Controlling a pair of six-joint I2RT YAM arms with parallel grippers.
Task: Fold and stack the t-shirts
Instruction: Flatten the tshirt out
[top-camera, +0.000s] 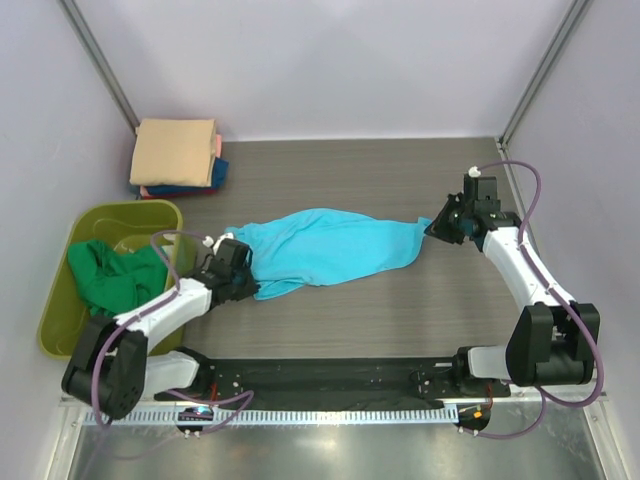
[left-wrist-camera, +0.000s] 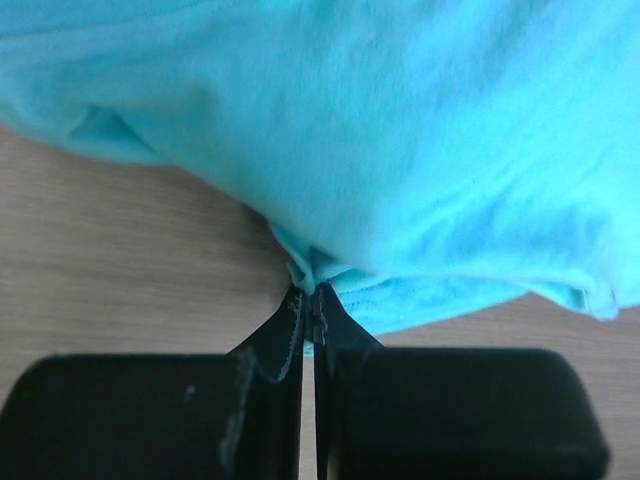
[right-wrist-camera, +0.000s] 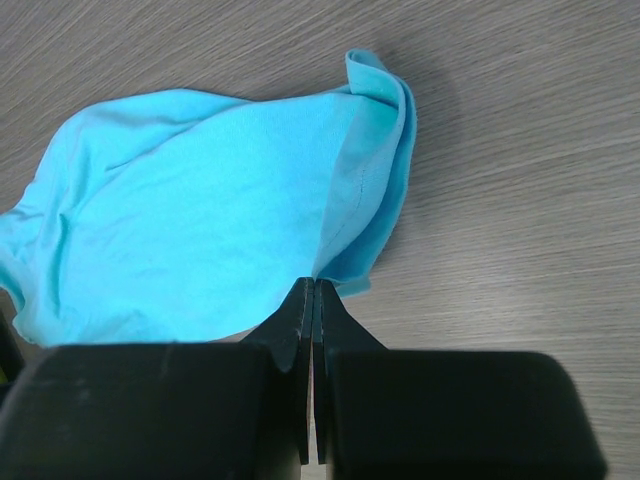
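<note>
A bright turquoise t-shirt lies stretched across the middle of the table between my two grippers. My left gripper is shut on its left end; in the left wrist view the jaws pinch a bunched fold of the turquoise t-shirt. My right gripper is shut on the right end, its tips clamping the edge of the turquoise t-shirt. A folded stack with a tan t-shirt on top, dark blue and red beneath, sits at the back left.
An olive-yellow bin at the left holds a crumpled green t-shirt. Grey walls and metal frame posts enclose the table. A black rail runs along the near edge between the arm bases.
</note>
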